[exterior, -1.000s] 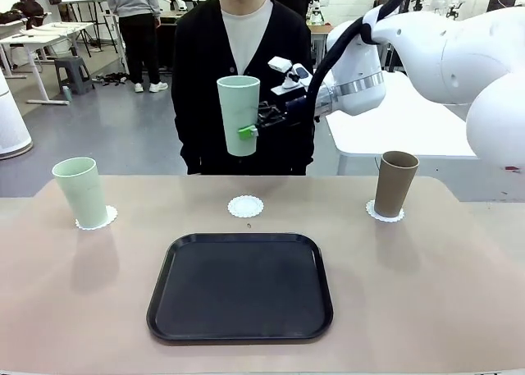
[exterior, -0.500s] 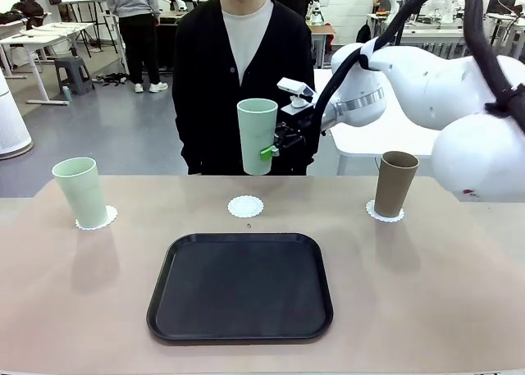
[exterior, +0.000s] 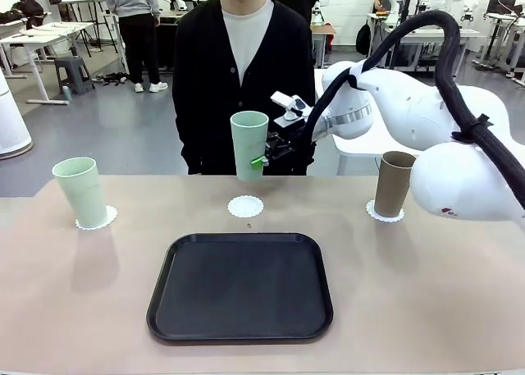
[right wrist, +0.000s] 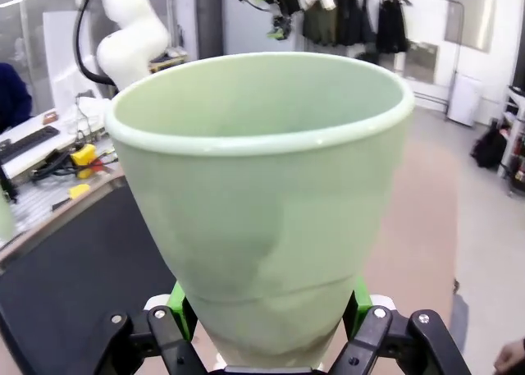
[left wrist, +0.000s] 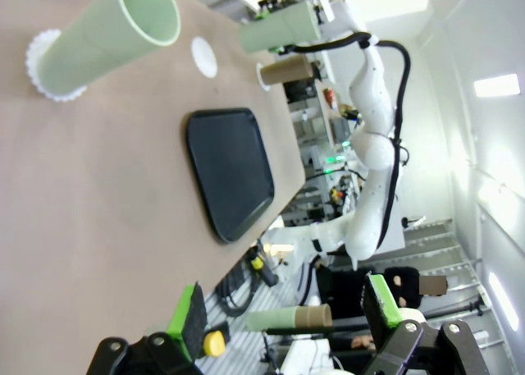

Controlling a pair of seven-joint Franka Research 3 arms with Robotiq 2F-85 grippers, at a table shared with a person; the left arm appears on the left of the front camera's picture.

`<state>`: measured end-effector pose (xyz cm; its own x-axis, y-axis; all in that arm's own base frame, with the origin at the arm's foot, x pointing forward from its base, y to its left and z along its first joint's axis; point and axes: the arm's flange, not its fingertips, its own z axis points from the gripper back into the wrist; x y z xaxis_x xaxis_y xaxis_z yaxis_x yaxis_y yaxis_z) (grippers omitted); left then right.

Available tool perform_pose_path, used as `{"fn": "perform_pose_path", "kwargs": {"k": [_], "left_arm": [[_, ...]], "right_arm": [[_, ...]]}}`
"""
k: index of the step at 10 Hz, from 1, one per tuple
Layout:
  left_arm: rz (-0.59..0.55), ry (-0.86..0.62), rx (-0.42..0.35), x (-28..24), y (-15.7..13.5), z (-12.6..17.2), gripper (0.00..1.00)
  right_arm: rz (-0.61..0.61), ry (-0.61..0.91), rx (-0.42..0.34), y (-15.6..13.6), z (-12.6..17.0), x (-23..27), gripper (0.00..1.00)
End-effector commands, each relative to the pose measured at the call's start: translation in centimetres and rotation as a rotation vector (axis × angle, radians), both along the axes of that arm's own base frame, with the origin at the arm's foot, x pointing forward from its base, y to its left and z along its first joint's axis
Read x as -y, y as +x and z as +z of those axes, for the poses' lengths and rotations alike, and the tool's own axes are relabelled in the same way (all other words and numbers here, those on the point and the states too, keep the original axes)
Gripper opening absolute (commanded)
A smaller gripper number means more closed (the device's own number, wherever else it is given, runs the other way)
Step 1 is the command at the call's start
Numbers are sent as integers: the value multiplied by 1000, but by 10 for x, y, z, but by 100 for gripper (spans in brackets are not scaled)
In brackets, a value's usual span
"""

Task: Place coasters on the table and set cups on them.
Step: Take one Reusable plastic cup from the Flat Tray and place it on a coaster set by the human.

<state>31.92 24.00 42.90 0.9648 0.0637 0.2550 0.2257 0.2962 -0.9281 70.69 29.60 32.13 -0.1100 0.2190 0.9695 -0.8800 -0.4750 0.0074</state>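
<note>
My right gripper (exterior: 261, 158) is shut on a pale mint green cup (exterior: 249, 145), holding it upright in the air just above and behind the bare middle coaster (exterior: 245, 206). The right wrist view has this cup (right wrist: 262, 194) between the green pads (right wrist: 177, 298). A second mint cup (exterior: 80, 191) stands on the left coaster (exterior: 107, 220). The taupe brown cup (exterior: 393, 183) stands on the right coaster (exterior: 384, 214). My left gripper (left wrist: 287, 309) is open, with nothing between its fingers, away from the table's (exterior: 426, 293) left end, looking at the nearest mint cup (left wrist: 107, 38).
A black tray (exterior: 240, 286) lies bare in the middle of the table's near half. A person in a black cardigan (exterior: 205, 80) stands at the far edge, right behind the held cup. A white table (exterior: 410, 129) stands behind on the right.
My right arm has lowered the mint cup and carried it slightly right, towards the middle coaster. The other cups, the coasters and the tray have not moved.
</note>
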Motion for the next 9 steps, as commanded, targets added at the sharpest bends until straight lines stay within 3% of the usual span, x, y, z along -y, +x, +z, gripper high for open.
{"fn": "perform_pose_path", "kwargs": {"k": [1,9], "left_arm": [[2,-9,12,0,-2,1,100],[2,-9,12,0,-2,1,100]], "right_arm": [[-79,-4,32,6,-2,-10,81],[-52,-101,-58,-17,-36,1,81]]}}
